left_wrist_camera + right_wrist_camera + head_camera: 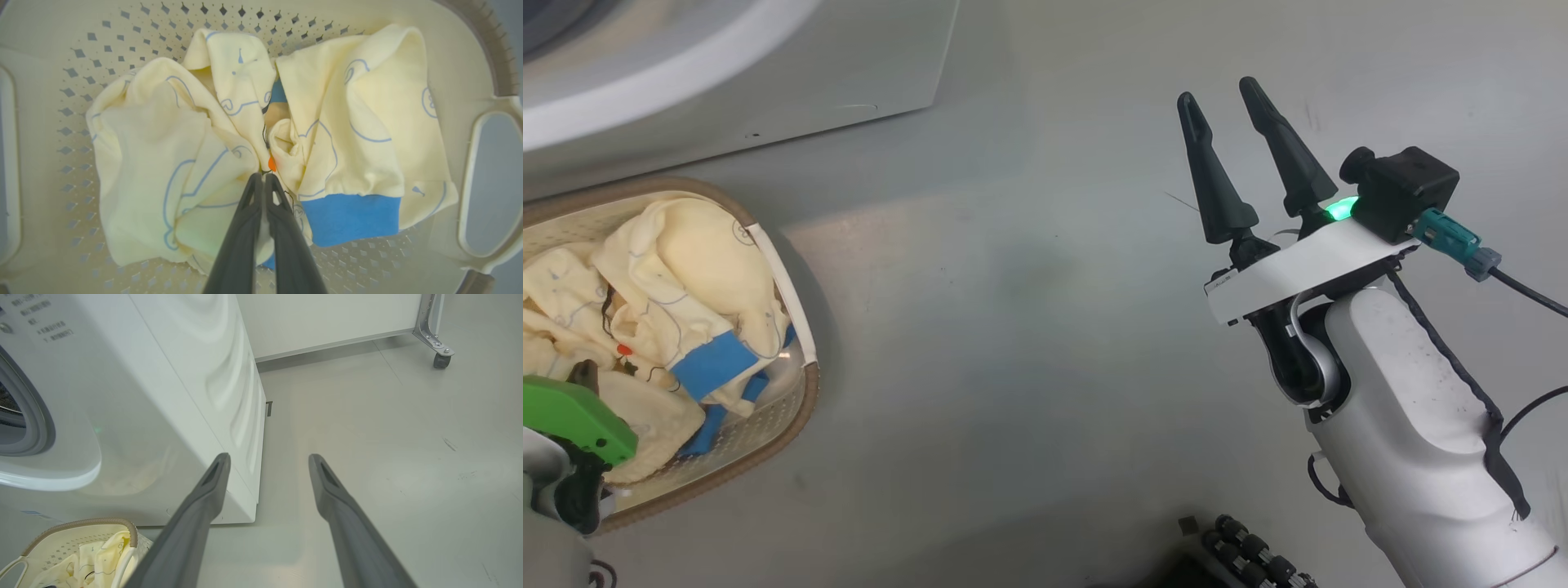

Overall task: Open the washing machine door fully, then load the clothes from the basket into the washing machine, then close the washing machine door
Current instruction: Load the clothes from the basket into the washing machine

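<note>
Where left tool (264, 176) pinches, clothes (163, 134) gathered around

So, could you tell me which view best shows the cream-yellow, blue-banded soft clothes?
The left wrist view: the clothes lie spread across the perforated cream plastic basket, the left gripper shut on a fold. The head view shows some clothes at its left edge; the right wrist view, a corner.

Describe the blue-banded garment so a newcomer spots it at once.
Find the white front-loading washing machine; on the grey floor before it sits a cream perforated plastic basket with a brown rim. Among its cream-yellow clothes, this garment lies just right of the shut left gripper in the left wrist view, alone showing a wide bright-blue band.
</note>
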